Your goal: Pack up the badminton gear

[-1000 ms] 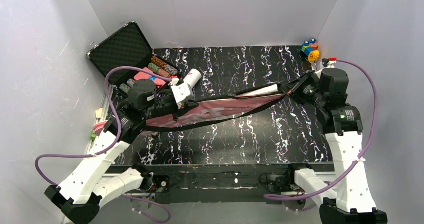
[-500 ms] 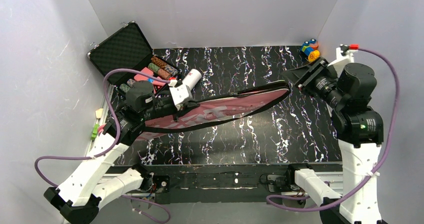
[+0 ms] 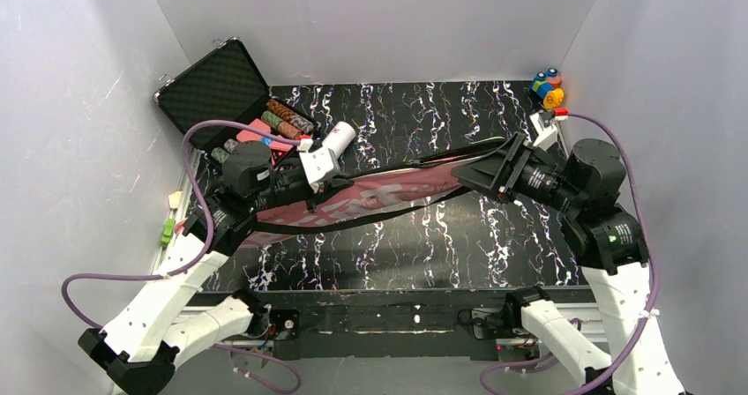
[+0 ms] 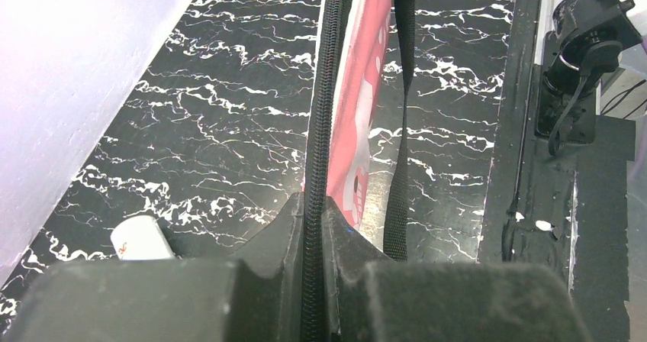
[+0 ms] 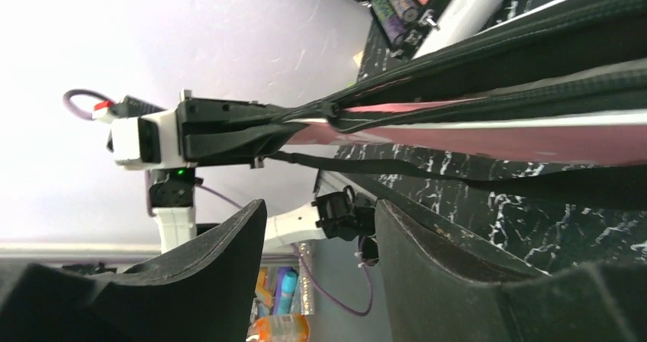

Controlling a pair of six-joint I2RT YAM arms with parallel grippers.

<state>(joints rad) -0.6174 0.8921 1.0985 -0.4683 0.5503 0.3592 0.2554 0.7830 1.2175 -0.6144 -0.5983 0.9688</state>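
Top view: the pink cover [image 3: 379, 197] stretches across the middle of the table [image 3: 423, 113], slanting from near left to far right. The left gripper [image 3: 310, 182] grips its left part, and the right gripper [image 3: 481, 170] is at its right end.

Left wrist: the jaws are clamped on the cover's black zip edge [image 4: 319, 128].

Right wrist: the fingers [image 5: 214, 266] are spread wide and hold nothing, with the cover beyond them.

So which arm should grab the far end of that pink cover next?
Probably right. The right hand is open and empty beside the pink cover's far end, while the left hand is shut on its zipper edge.
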